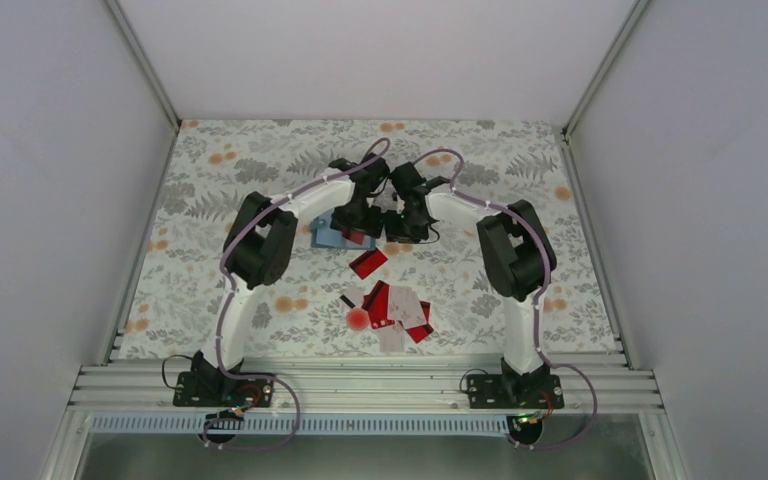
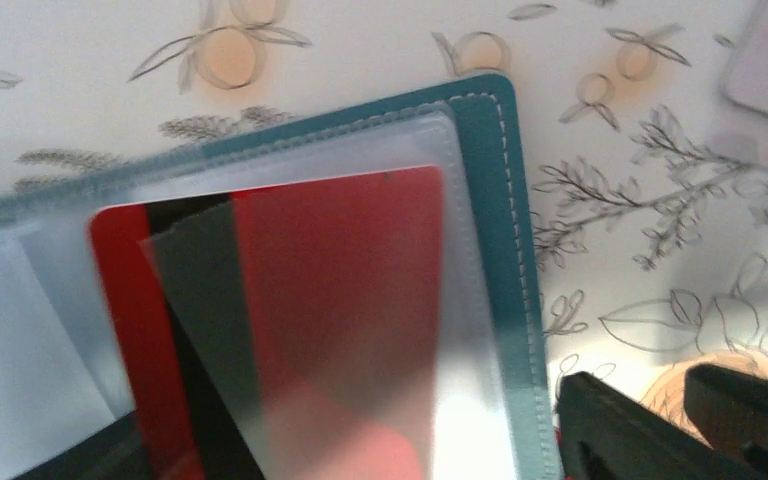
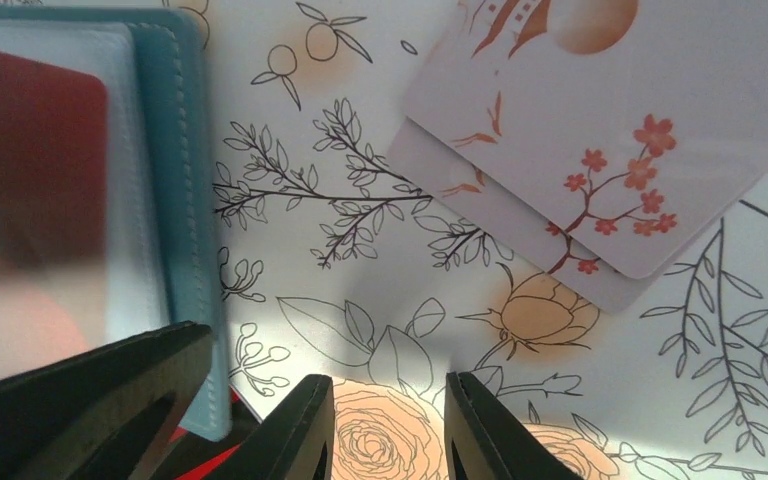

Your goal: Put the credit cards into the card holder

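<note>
Top view high, looking down; wrist views close, seemingly sharing card holder (image 2: pixel 497 250).

- I see a floral cloth (image 1: pixel 230 170) covering the table, grey leaves and orange blooms.
- A small round red blob (image 1: pixel 358 319) lies toward its near edge.
- A tiny black piece (image 1: pixel 346 300) sits just beyond the blob, not touching it.
- White walls (image 1: pixel 50 220) enclose three sides.
</note>
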Tool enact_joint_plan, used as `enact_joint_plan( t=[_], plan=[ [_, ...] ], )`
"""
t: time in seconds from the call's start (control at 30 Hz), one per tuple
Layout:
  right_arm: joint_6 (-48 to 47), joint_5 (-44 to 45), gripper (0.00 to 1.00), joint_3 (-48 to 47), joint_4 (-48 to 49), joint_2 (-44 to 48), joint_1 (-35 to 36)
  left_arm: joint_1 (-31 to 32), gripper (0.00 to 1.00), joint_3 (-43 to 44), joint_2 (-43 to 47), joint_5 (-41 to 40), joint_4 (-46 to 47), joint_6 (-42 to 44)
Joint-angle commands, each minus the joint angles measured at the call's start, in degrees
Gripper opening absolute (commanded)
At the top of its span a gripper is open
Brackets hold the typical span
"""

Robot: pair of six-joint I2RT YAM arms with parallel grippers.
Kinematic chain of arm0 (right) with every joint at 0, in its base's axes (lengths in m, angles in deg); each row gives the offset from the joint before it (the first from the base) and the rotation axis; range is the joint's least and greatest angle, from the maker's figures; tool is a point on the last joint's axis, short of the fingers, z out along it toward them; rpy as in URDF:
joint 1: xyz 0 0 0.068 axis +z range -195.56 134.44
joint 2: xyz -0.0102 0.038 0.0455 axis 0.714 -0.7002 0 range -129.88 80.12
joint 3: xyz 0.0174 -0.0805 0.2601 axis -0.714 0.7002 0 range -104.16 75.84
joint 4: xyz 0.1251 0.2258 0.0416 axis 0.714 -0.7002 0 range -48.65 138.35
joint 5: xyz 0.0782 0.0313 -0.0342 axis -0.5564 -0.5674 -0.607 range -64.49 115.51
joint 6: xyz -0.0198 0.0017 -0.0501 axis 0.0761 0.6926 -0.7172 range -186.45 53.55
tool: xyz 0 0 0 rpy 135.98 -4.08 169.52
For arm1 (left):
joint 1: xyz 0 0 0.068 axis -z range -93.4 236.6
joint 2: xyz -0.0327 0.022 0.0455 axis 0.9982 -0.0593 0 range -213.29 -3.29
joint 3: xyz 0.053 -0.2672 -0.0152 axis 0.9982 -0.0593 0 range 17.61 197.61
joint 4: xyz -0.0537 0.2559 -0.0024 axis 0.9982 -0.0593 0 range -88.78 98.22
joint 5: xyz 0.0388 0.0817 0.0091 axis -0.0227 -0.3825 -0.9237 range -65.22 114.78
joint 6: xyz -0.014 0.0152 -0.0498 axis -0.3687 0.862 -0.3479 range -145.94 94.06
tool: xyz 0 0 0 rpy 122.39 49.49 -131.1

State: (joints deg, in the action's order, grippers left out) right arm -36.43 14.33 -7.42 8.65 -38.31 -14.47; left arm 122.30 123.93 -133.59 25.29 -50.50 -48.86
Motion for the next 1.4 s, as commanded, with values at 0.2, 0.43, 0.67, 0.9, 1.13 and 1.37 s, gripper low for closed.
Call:
enact_joint_plan(
  t=[0.2, 0.43, 0.67, 0.9, 1.13, 1.37],
  plan=[
    [1.4, -2.1, 0.29, 4.1, 3.7, 1.8, 0.7, -1.4, 0.62, -6.6, 2.9, 10.2, 6.2, -2.4],
    [1.7, -1.7, 0.29, 5.9, 4.2, 3.4, 0.8, -1.5, 0.97, -6.0, 5.0, 7.5, 4.9, -1.8],
    [2.0, -1.7, 0.29, 6.3, 4.4, 3.6, 0.8, -1.5, 0.99, -5.0, 6.7, 5.2, 3.3, -1.9],
    [2.2, -1.7, 0.29, 6.3, 4.5, 3.7, 0.8, -1.2, 0.76, -6.8, 6.1, 7.6, 5.2, -1.3],
    [2.4, -2.1, 0.29, 6.5, 5.0, 3.9, 0.8, -0.9, 0.81, -6.0, 5.0, 9.3, 5.2, -0.5],
    [2.3, -1.9, 0.29, 6.3, 4.9, 3.6, 0.7, -1.8, 1.0, -2.5, 8.0, 8.9, 3.3, 0.2]
  ],
)
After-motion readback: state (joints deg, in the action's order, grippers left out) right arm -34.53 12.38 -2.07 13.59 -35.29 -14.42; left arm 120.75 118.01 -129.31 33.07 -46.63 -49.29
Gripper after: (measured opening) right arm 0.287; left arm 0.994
